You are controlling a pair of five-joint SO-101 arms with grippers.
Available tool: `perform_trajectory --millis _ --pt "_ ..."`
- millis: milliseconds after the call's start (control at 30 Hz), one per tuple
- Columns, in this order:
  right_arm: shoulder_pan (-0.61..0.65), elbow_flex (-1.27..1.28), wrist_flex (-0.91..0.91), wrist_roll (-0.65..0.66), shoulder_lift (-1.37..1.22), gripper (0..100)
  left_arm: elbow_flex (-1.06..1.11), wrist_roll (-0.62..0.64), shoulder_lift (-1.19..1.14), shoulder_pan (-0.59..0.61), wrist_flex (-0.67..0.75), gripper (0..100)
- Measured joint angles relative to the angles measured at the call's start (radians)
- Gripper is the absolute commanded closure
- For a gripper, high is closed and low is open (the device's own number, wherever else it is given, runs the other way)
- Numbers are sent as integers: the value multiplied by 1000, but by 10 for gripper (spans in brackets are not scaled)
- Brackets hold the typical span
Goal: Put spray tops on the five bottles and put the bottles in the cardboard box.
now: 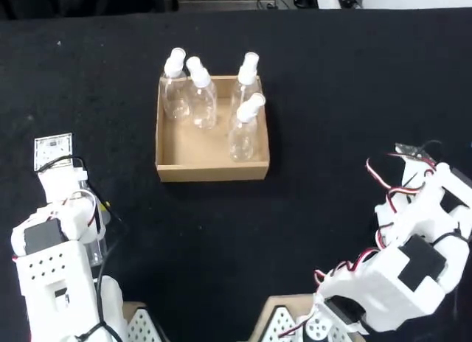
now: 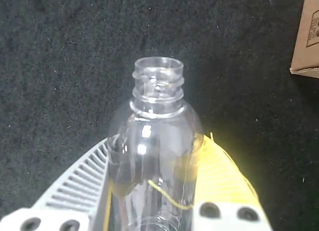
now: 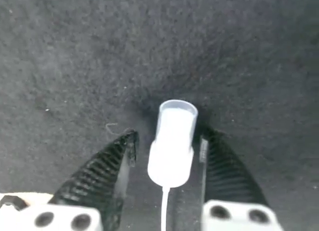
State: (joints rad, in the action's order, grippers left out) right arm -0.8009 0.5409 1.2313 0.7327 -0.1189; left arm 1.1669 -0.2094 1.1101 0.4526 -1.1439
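The cardboard box [image 1: 212, 169] sits mid-table with several clear bottles [image 1: 243, 132] upright inside, each wearing a white spray top. At the near left, my left gripper [image 2: 155, 140] is shut on a clear bottle [image 2: 157, 121] with a bare, open neck; the high view shows that bottle [image 1: 94, 224] beside the arm. At the near right, my right gripper [image 3: 167, 140] is low over the cloth and open. Its black fingers [image 3: 117, 161] stand on either side of a white spray top [image 3: 172, 146], whose thin tube points back toward the wrist, with a small gap on each side.
Black cloth covers the table. A white plate is fixed to the left arm. A corner of the box [image 2: 306, 37] shows in the left wrist view. Bare cloth separates both arms from the box.
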Motion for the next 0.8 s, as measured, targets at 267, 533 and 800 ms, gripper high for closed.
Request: perform_trajectory --millis 267,533,800 --pt "-58 52 -60 101 21 877 0 0 0 0 0 971" --pt "-58 84 -80 109 38 899 0 0 0 0 0 971" --pt "-68 83 -63 109 68 988 0 0 0 0 0 971"
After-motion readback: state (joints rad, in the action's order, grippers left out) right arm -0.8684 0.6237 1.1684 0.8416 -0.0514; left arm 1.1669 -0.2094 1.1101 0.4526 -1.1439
